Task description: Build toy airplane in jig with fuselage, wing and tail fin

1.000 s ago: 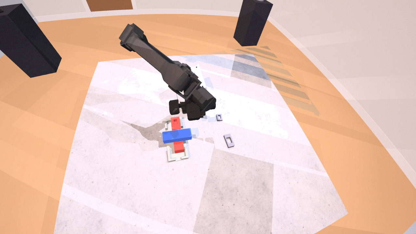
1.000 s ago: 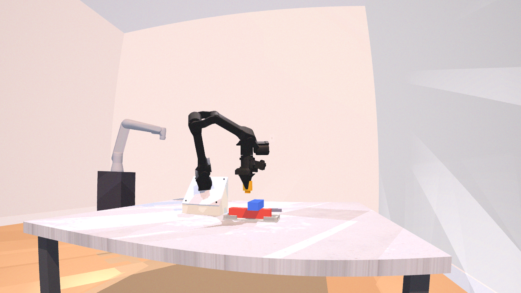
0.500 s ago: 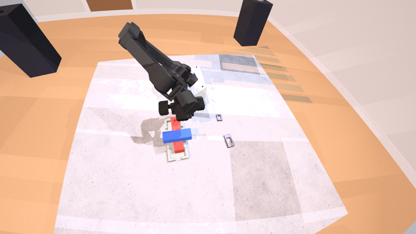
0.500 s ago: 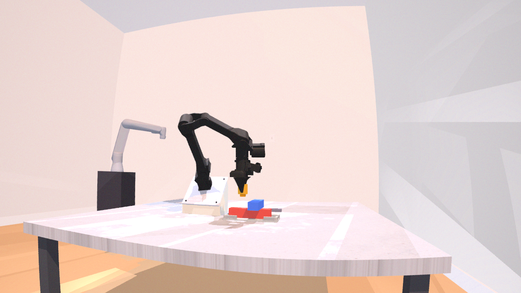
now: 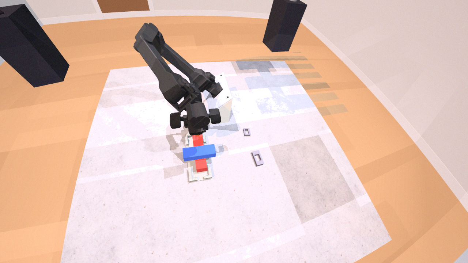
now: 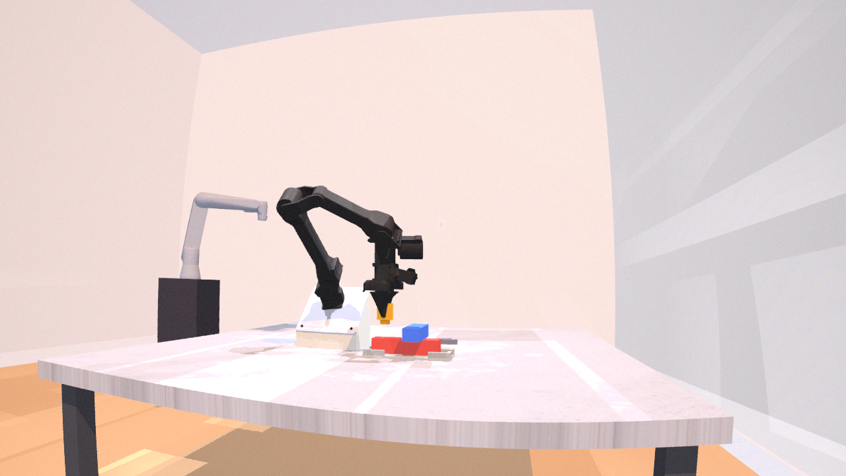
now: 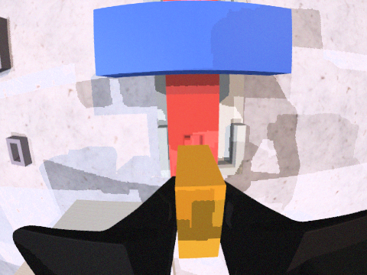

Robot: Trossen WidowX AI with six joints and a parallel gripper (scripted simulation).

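The black tool pinches the small orange block-shaped tail fin, held above the tail end of the red block fuselage in its pale cradle, blue bar wing across it. White speckled bench; orange floor.

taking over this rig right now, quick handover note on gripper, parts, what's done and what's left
Gripper: shut on the orange tail fin, held above the tail end of the fuselage.
Parts: red fuselage lies in the cradle; blue wing sits across it.
Done: fuselage and wing look placed.
Left: lower the tail fin's tab into the tail socket, just ahead of the fin in the wrist view, then release and move clear.
Two small grey frames lie on the table to one side.
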